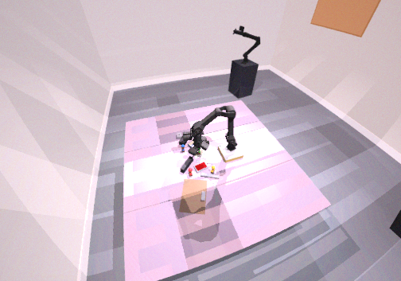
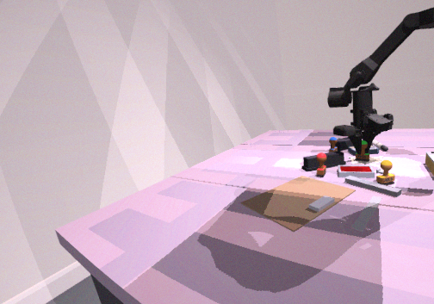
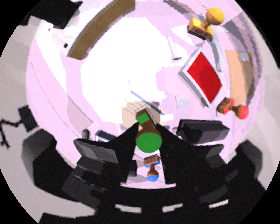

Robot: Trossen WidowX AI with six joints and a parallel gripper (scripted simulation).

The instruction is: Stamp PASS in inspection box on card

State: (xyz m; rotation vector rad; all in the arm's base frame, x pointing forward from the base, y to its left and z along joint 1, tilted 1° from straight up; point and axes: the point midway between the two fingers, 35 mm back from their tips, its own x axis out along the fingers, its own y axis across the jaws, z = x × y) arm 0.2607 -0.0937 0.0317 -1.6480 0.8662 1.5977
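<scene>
My gripper (image 2: 362, 148) (image 3: 147, 125) is shut on the green-knobbed stamp (image 2: 364, 144) (image 3: 149, 143), which stands roughly upright, base down. Its lettering cannot be read. The pale card (image 3: 128, 111) lies under the stamp in the wrist view. The stamp's base is at or just above the card; contact cannot be told. The inspection box and any print are not clear, partly hidden by stamp and fingers. The red ink pad (image 1: 200, 166) (image 2: 356, 169) (image 3: 205, 78) sits in a pale tray, apart from the stamp.
A red-knobbed stamp (image 2: 321, 157) (image 3: 241, 111), a yellow-knobbed stamp (image 2: 386, 165) (image 3: 214, 17) and a blue-knobbed stamp (image 2: 332, 140) (image 3: 152, 177) stand around. A black block (image 2: 323, 161) (image 3: 203, 131), a grey bar (image 2: 372, 186) and a brown sheet (image 1: 193, 191) (image 2: 280, 200) lie nearby.
</scene>
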